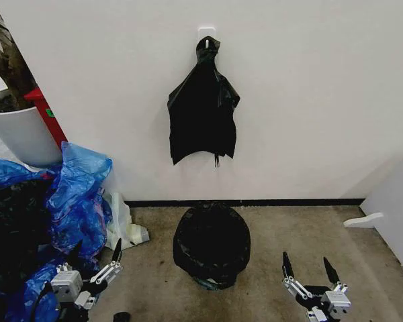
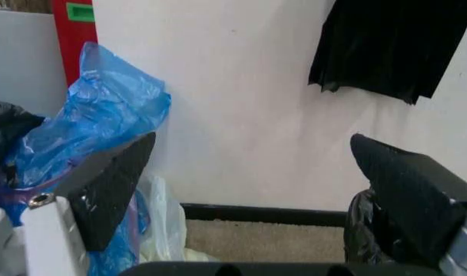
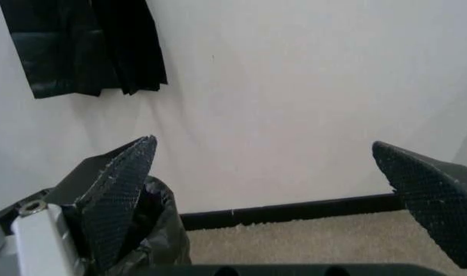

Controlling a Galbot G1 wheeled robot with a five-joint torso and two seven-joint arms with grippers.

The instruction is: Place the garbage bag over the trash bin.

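Observation:
The garbage bag (image 1: pixel 211 241), glossy black and crinkly, is draped over the trash bin on the floor in front of the wall, and it hides the bin's rim and sides. My left gripper (image 1: pixel 96 249) hangs low to the left of it, open, holding nothing. My right gripper (image 1: pixel 306 263) sits low to the right of it, also open and holding nothing. In the left wrist view the open left gripper (image 2: pixel 253 144) frames the wall, with the bag (image 2: pixel 364 230) beside one finger. The right wrist view shows the open right gripper (image 3: pixel 264 146) and the bag (image 3: pixel 160 230) by one finger.
A bunch of black bags (image 1: pixel 203 114) hangs from a wall hook above the bin. Blue plastic bags (image 1: pixel 77 194) and dark bags pile up at the left, below a white plant pot (image 1: pixel 23 134). A white panel (image 1: pixel 396 208) stands at the right.

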